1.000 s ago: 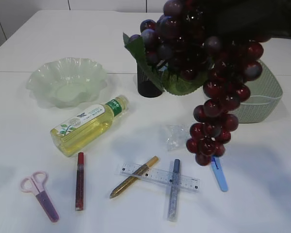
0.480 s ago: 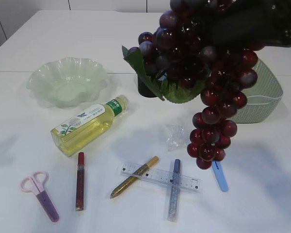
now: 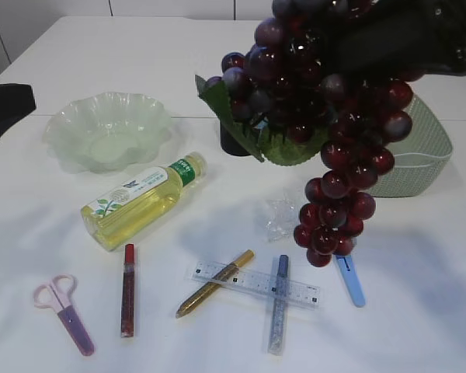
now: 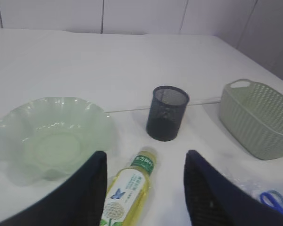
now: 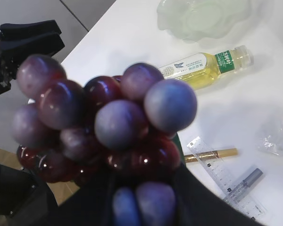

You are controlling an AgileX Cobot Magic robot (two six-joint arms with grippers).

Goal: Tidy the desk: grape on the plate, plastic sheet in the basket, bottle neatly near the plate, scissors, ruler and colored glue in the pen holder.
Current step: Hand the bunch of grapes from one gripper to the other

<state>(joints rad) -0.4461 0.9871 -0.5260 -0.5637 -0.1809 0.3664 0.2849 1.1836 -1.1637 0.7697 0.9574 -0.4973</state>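
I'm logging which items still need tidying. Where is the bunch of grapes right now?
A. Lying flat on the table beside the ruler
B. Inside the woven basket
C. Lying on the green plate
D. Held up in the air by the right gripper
D: the grapes hang above the table from the right gripper, while the plate holds nothing.

White table (image 3: pixel 101 47) w/ bottle (image 3: pixel 142 200), ruler (image 3: pixel 256 284)

No legible text, even on bottle label (image 3: pixel 132 189)
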